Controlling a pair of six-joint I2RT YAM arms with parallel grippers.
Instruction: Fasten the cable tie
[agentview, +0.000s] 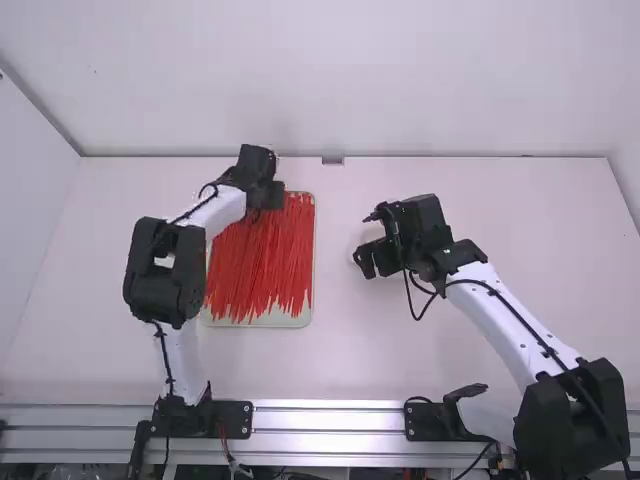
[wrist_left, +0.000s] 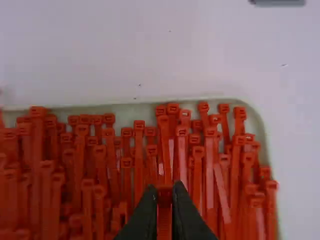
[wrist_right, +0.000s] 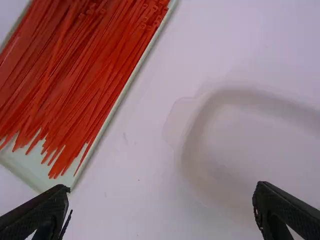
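Our left claw (wrist_left: 164, 189) is closed, pinching one thin red plastic cable tie (wrist_left: 164, 220), low in the middle of the left wrist view. Around it the heap of red ties (agentview: 262, 262) lies on a pale, round-cornered flat tray (agentview: 306, 318), left of centre in the high view, on the white bench (agentview: 480, 200). Our right claw (agentview: 372, 250) hangs wide open, just right of centre. We judge the tie light, springy and slick, so it is best held near its head and tail tip.

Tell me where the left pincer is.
In the high view the left pincer is at the tray's far end, left of the table's middle, shut on one cable tie.
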